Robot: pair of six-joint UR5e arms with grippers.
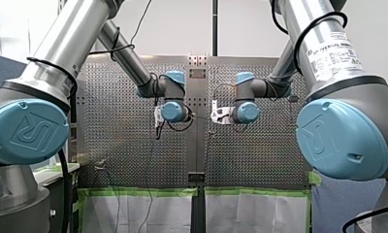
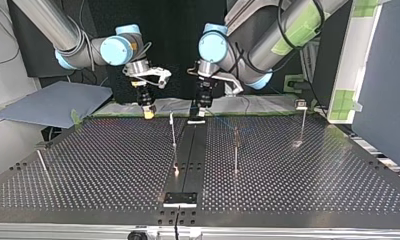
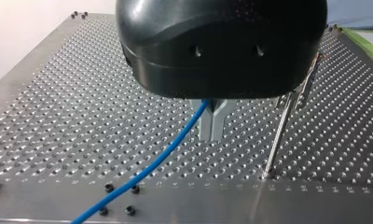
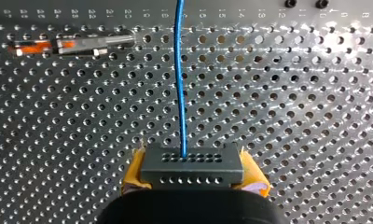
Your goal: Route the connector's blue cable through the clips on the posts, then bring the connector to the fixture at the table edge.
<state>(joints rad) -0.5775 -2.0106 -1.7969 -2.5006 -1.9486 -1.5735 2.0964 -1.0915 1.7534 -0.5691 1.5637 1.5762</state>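
My right gripper [image 4: 194, 173]: yellow-padded jaws clamped on dark grey rectangular perforated connector [image 4: 191, 163], thin blue cable [image 4: 180, 84] running ahead over perforated metal table [image 4: 292, 116]. My left gripper [image 3: 215, 128]: metal jaws closed, pinching cable; thin metal post [image 3: 280, 140] just beside.

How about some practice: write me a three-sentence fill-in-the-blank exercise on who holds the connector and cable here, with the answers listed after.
1. The connector is clamped between pads coloured ____.
2. The padded gripper holding it belongs to my ____ arm.
3. The cable leaving the connector is ____ and runs to the shut metal fingers of my left gripper.
Missing words: yellow; right; blue.
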